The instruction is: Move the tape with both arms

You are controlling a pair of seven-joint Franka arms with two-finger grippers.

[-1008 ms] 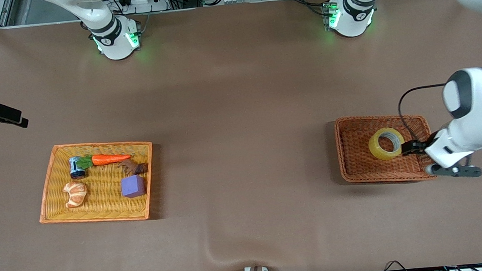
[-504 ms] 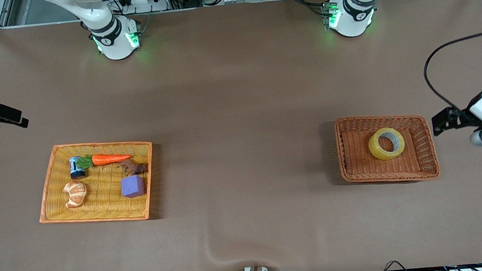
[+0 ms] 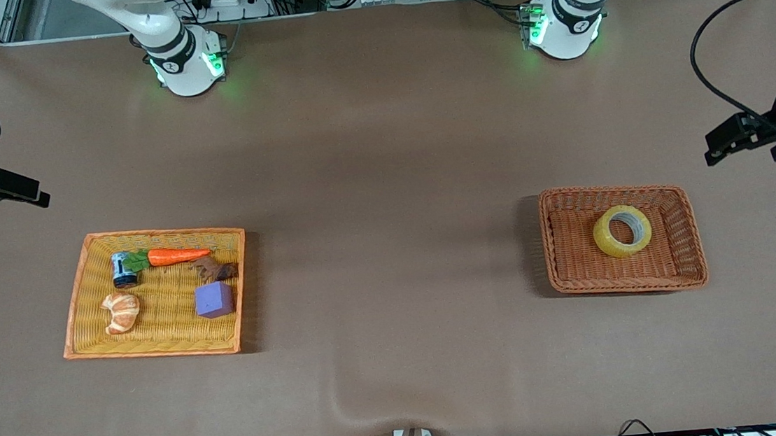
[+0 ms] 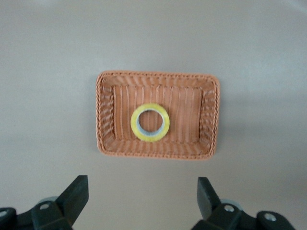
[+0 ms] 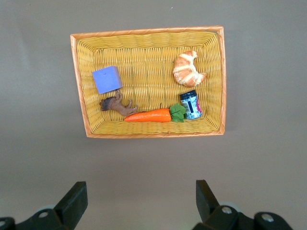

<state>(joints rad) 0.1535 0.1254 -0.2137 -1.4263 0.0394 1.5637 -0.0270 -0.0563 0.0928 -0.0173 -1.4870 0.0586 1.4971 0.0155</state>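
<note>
The yellow tape (image 3: 604,234) lies flat in a brown wicker basket (image 3: 614,188) toward the left arm's end of the table. In the left wrist view the tape (image 4: 136,125) sits in the middle of the basket (image 4: 156,75). My left gripper (image 4: 142,190) is open and empty, high over bare table beside the basket. My right gripper (image 5: 140,190) is open and empty, high over bare table beside the yellow tray (image 5: 144,31). In the front view the wrist parts of the arms show, at the two side edges.
The yellow tray (image 3: 150,233) toward the right arm's end holds a croissant (image 3: 121,312), a purple cube (image 3: 214,299), a carrot (image 3: 177,255), a small can (image 3: 124,269) and a brown figure (image 3: 215,268). Brown cloth covers the table between tray and basket.
The left arm has pulled up and away from the tape and basket toward its end of the table. The tape has stayed in the basket. The right arm has barely moved.
</note>
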